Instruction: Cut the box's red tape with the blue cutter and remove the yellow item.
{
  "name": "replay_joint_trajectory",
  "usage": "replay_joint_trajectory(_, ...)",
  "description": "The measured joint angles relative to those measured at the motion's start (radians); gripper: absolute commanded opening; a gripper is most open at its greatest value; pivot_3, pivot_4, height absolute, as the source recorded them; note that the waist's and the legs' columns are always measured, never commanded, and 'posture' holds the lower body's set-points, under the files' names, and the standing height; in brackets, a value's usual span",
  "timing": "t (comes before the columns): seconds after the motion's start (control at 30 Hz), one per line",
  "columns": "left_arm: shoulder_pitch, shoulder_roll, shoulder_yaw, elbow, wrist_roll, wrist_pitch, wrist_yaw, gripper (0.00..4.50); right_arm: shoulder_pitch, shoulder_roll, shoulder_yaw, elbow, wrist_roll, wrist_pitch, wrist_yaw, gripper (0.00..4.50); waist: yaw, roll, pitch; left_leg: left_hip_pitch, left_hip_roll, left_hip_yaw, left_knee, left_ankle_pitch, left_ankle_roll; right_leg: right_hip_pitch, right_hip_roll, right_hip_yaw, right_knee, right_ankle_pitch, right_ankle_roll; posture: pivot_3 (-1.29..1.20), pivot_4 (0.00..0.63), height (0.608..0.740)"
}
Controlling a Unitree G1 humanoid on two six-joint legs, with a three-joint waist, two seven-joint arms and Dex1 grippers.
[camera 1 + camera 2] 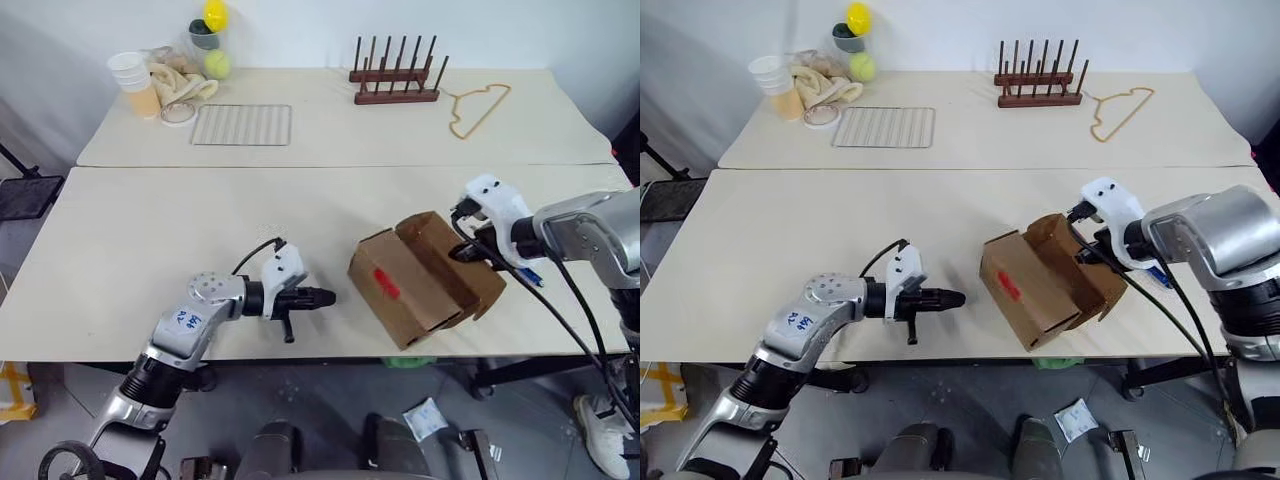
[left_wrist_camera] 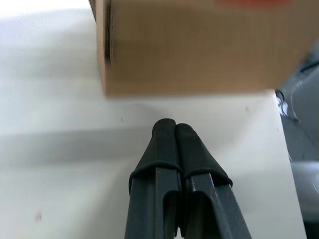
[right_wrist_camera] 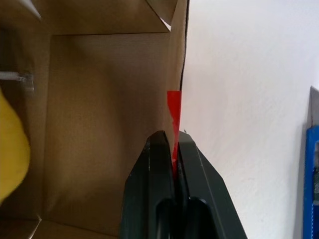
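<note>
The brown box (image 1: 400, 300) sits open near the table's front edge, with a patch of red tape (image 1: 386, 283) on its front flap. My right gripper (image 1: 462, 253) is at the box's far wall. In the right wrist view its fingers (image 3: 159, 164) are shut on that wall's edge, where another strip of red tape (image 3: 173, 107) runs. The yellow item (image 3: 10, 144) lies inside the box. The blue cutter (image 3: 311, 184) lies on the table just to the right of the box. My left gripper (image 1: 325, 296) is shut and empty, pointing at the box from a short way to its left.
On the far table stand a wooden peg rack (image 1: 395, 75), a wire hanger (image 1: 478, 108), a wire grid (image 1: 241, 125), stacked cups (image 1: 135, 80), a tennis ball (image 1: 217, 64) and a yellow ball (image 1: 214, 14) on a dark container. The box is close to the front edge.
</note>
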Motion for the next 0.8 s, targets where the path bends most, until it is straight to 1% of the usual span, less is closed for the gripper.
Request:
replay_joint_trajectory(0.07, 0.001, 0.006, 0.007, -0.008, -0.007, 0.018, -0.002, 0.0, 0.008, 0.007, -0.006, -0.007, -0.006, -0.001, -0.011, 0.03, 0.0, 0.0, 0.0, 0.0, 0.0, 0.0, 0.0, 0.0, 0.0, 0.0, 0.0, 0.0, 0.0, 0.0, 0.0, 0.0, 0.15, 0.74)
replay_joint_trajectory(0.1, 0.007, 0.025, 0.01, -0.023, -0.019, 0.03, -0.017, 0.0, 0.009, 0.009, -0.006, -0.011, -0.011, -0.004, -0.015, 0.03, -0.001, 0.0, 0.0, 0.0, 0.0, 0.0, 0.0, 0.0, 0.0, 0.0, 0.0, 0.0, 0.0, 0.0, 0.0, 0.0, 0.15, 0.74)
replay_joint_trajectory(0.13, 0.022, 0.063, 0.021, -0.052, -0.036, 0.043, -0.046, 0.0, 0.009, 0.01, -0.006, -0.017, -0.015, -0.01, -0.017, 0.03, -0.002, 0.0, 0.0, 0.0, 0.0, 0.0, 0.0, 0.0, 0.0, -0.001, 0.0, 0.0, 0.0, 0.0, 0.0, 0.0, 0.15, 0.74)
replay_joint_trajectory(0.17, 0.035, 0.1, 0.039, -0.073, -0.057, 0.054, -0.074, 0.0, 0.009, 0.01, -0.009, -0.018, -0.019, -0.014, -0.02, 0.03, -0.005, 0.0, 0.0, 0.0, 0.0, 0.0, -0.001, 0.0, 0.0, -0.001, 0.0, 0.0, 0.0, 0.0, 0.0, 0.0, 0.15, 0.74)
replay_joint_trajectory(0.23, 0.041, 0.143, 0.084, -0.096, -0.103, 0.074, -0.115, 0.0, 0.009, 0.009, -0.01, -0.019, -0.024, -0.017, -0.022, 0.03, -0.006, 0.0, 0.0, 0.0, 0.001, 0.0, -0.001, 0.0, 0.0, -0.001, 0.0, 0.0, 0.0, 0.0, 0.0, 0.0, 0.15, 0.74)
replay_joint_trajectory(0.3, 0.02, 0.147, 0.129, -0.128, -0.164, 0.101, -0.14, 0.0, 0.009, 0.009, -0.01, -0.019, -0.03, -0.018, -0.022, 0.03, -0.001, 0.0, 0.0, 0.0, 0.0, 0.0, 0.0, 0.0, 0.0, -0.001, 0.0, 0.0, 0.0, 0.0, 0.0, 0.0, 0.15, 0.74)
replay_joint_trajectory(0.33, 0.004, 0.141, 0.138, -0.141, -0.184, 0.106, -0.145, 0.0, 0.009, 0.009, -0.01, -0.019, -0.033, -0.02, -0.022, 0.03, 0.003, 0.0, 0.0, -0.001, 0.0, -0.001, 0.001, 0.0, 0.0, 0.0, 0.0, 0.0, 0.0, 0.0, 0.0, 0.0, 0.15, 0.74)
replay_joint_trajectory(0.4, -0.053, 0.098, 0.144, -0.163, -0.211, 0.111, -0.137, 0.0, 0.009, 0.009, -0.01, -0.019, -0.037, -0.022, -0.022, 0.03, 0.009, 0.0, 0.0, -0.001, -0.001, -0.001, 0.002, 0.0, 0.0, 0.001, -0.001, 0.0, -0.001, 0.001, 0.001, 0.0, 0.15, 0.74)
replay_joint_trajectory(0.5, -0.124, 0.029, 0.112, -0.158, -0.201, 0.094, -0.105, 0.0, 0.008, 0.01, -0.01, -0.017, -0.039, -0.025, -0.021, 0.03, 0.006, 0.0, 0.0, 0.0, -0.001, 0.0, 0.001, 0.0, 0.0, 0.001, -0.001, 0.0, -0.001, 0.001, 0.001, 0.0, 0.15, 0.74)
replay_joint_trajectory(0.57, -0.169, -0.033, 0.063, -0.123, -0.16, 0.054, -0.078, 0.0, 0.002, 0.009, 0.0, -0.016, -0.045, -0.02, -0.021, 0.03, 0.003, 0.0, 0.0, 0.0, -0.001, 0.0, 0.001, 0.0, 0.0, 0.001, 0.0, 0.0, 0.0, 0.001, 0.001, 0.0, 0.15, 0.74)
replay_joint_trajectory(0.63, -0.212, -0.083, 0.001, -0.062, -0.091, -0.001, -0.047, 0.0, -0.014, 0.007, 0.029, -0.017, -0.053, -0.014, -0.02, 0.03, 0.001, 0.0, 0.0, 0.0, -0.001, 0.0, 0.001, 0.0, 0.0, 0.001, 0.0, 0.0, 0.0, 0.001, 0.001, 0.0, 0.15, 0.74)
replay_joint_trajectory(0.7, -0.245, -0.104, -0.061, 0.011, -0.005, -0.065, -0.026, 0.0, -0.016, 0.007, 0.029, -0.016, -0.055, -0.012, -0.019, 0.03, -0.002, 0.0, 0.0, 0.0, -0.001, 0.001, 0.0, 0.0, 0.0, 0.0, 0.0, 0.0, 0.0, 0.001, 0.001, 0.0, 0.15, 0.74)
replay_joint_trajectory(0.8, -0.289, -0.144, -0.109, 0.085, 0.079, -0.163, -0.002, 0.0, -0.018, 0.007, 0.029, -0.013, -0.059, -0.005, -0.02, 0.03, 0.0, 0.0, 0.0, 0.0, 0.0, 0.001, 0.0, 0.0, 0.0, 0.0, 0.0, 0.0, 0.0, 0.001, 0.001, 0.0, 0.15, 0.74)
